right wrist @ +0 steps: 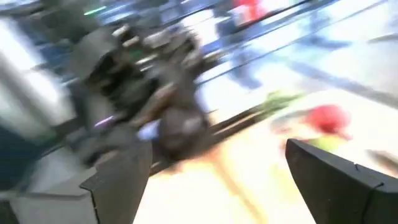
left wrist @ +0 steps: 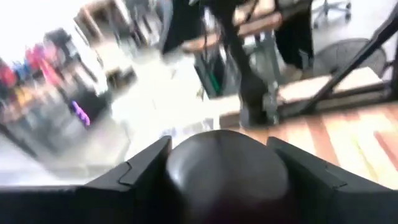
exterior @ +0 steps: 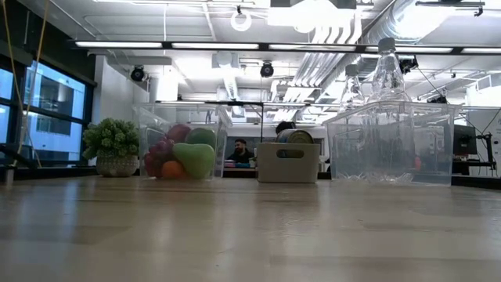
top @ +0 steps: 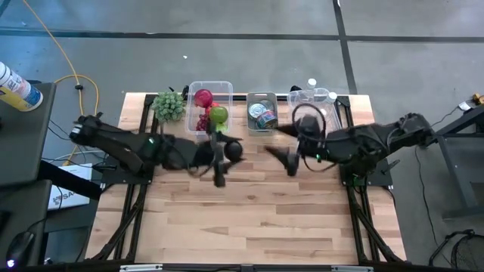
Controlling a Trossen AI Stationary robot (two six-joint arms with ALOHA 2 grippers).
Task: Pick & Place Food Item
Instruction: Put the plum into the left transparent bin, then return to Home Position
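Observation:
A dark round food item [top: 234, 149] hangs above the middle of the table, and my left gripper [top: 224, 156] is shut on it. In the left wrist view the item [left wrist: 227, 165] fills the gap between the two fingers. My right gripper [top: 279, 146] stands a little to the item's right, open, with nothing between its fingers [right wrist: 336, 177]. The right wrist view shows the item [right wrist: 183, 130] farther off, in the left gripper. Neither gripper shows in the low view. My left gripper pinches the dark round item between its two fingers, one on each side [left wrist: 180, 168]. The fingers lie about level and point toward the table's right side. The item is lifted clear of the table.
Along the far edge stand a small green plant [top: 169, 106], a clear bin of fruit [top: 209, 107], a grey bin with a can [top: 262, 113] and a clear bin with bottles [top: 312, 104]. Bare wooden tabletop [top: 249, 219] fills the near half.

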